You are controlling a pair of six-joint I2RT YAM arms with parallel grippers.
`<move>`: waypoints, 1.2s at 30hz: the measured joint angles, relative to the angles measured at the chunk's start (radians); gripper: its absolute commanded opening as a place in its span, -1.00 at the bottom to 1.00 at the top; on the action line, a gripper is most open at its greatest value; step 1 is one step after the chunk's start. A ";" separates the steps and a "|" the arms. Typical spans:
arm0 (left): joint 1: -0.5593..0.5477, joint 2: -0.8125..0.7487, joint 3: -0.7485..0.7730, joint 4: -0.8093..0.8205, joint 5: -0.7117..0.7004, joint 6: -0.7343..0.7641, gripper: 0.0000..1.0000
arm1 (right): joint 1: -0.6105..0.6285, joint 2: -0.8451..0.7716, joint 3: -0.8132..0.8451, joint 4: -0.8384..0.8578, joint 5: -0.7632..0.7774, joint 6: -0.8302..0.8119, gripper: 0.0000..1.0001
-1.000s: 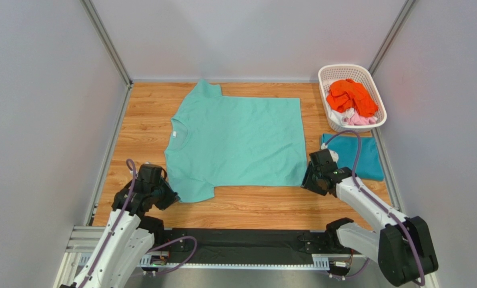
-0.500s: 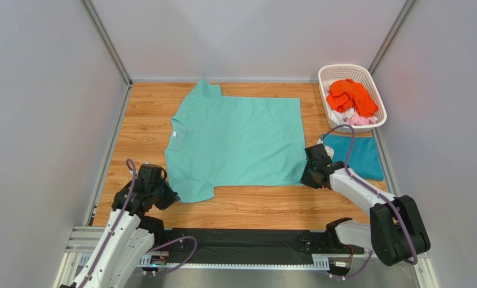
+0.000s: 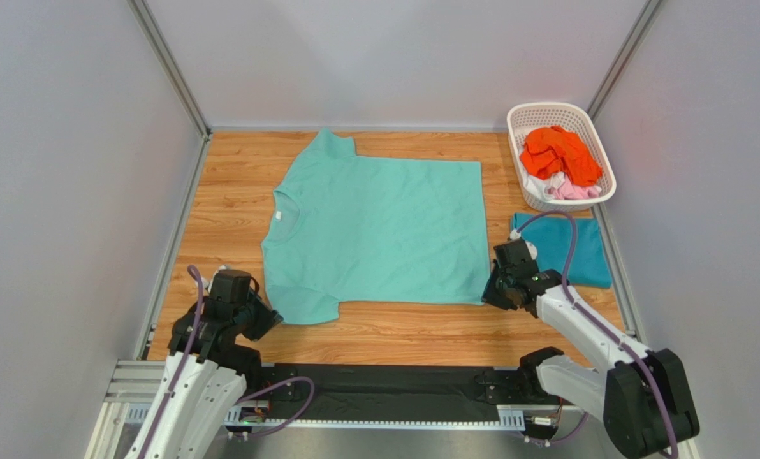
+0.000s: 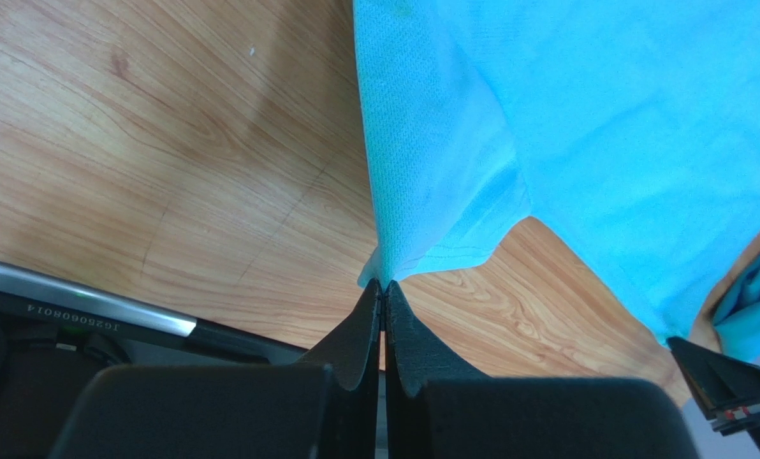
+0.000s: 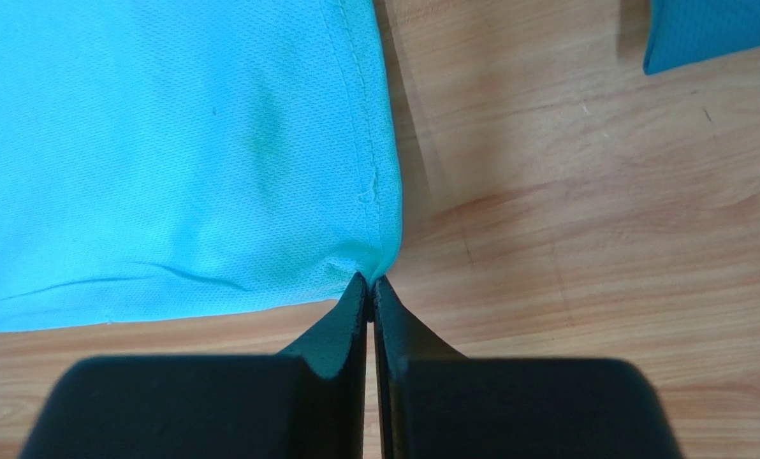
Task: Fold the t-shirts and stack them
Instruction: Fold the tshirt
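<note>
At the middle of the surface (image 3: 231, 191): one mint green t-shirt (image 3: 379, 229), spread flat, collar toward the left edge.
Left claw (image 4: 384, 287): closed tight on the tip of the near sleeve.
Right claw (image 5: 369, 282): pinched together on the near hem corner.
By the right edge: one teal t-shirt (image 3: 580, 251), folded, just beside the right arm.
Far right corner: basket (image 3: 558, 106) holding an orange t-shirt (image 3: 556, 151), among others.
Hazards, as judged: each grip takes only the extreme corner, so cloth may slip free on lifting. Unequal lifting would skew the fold. The right arm's swing could drag the teal t-shirt.
</note>
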State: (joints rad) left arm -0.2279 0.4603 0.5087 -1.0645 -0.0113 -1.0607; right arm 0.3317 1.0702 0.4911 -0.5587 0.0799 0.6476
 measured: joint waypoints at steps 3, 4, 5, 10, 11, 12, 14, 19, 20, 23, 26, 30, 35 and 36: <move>0.000 -0.086 0.013 -0.038 -0.006 -0.024 -1.00 | 0.000 -0.092 -0.003 -0.056 -0.019 -0.001 -0.99; 0.000 -0.105 0.018 -0.051 -0.007 -0.029 -1.00 | 0.000 -0.112 -0.003 -0.068 -0.023 -0.001 -1.00; 0.000 -0.123 0.026 -0.067 -0.009 -0.035 -1.00 | 0.000 -0.134 -0.005 -0.079 -0.034 -0.001 -1.00; 0.000 -0.170 0.074 -0.136 -0.024 -0.046 -1.00 | 0.006 -0.205 -0.023 -0.123 -0.099 0.011 -0.99; 0.000 -0.172 0.079 -0.141 -0.025 -0.047 -1.00 | 0.008 -0.217 -0.028 -0.129 -0.108 0.014 -0.99; 0.000 -0.174 0.083 -0.142 -0.026 -0.047 -1.00 | 0.011 -0.229 -0.032 -0.135 -0.119 0.016 -0.99; 0.000 -0.173 0.083 -0.141 -0.024 -0.046 -1.00 | 0.014 -0.245 -0.034 -0.146 -0.134 0.019 -0.99; 0.000 -0.143 0.084 -0.105 -0.016 -0.040 -1.00 | 0.014 -0.245 -0.030 -0.159 -0.142 0.019 -0.99; 0.000 -0.125 0.085 -0.093 -0.017 -0.037 -1.00 | 0.015 -0.239 -0.024 -0.164 -0.142 0.018 -0.99; 0.000 -0.065 0.106 -0.066 -0.026 -0.029 -1.00 | 0.016 -0.220 0.002 -0.172 -0.141 0.018 -0.99; 0.000 -0.003 0.143 -0.016 -0.031 -0.017 -1.00 | 0.016 -0.193 0.042 -0.178 -0.139 0.016 -0.99; 0.000 0.085 0.182 0.064 -0.037 -0.003 -1.00 | 0.016 -0.146 0.114 -0.189 -0.131 0.010 -0.99; 0.000 0.202 0.235 0.149 -0.051 0.021 -1.00 | 0.016 -0.097 0.206 -0.195 -0.106 0.002 -0.99; 0.000 0.226 0.247 0.166 -0.055 0.026 -1.00 | 0.016 -0.089 0.220 -0.196 -0.101 0.000 -0.99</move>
State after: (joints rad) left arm -0.2279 0.6861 0.7559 -0.8989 -0.0658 -1.0344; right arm 0.3473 0.9817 0.7116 -0.7547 -0.0216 0.6479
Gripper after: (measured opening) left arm 0.007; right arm 0.011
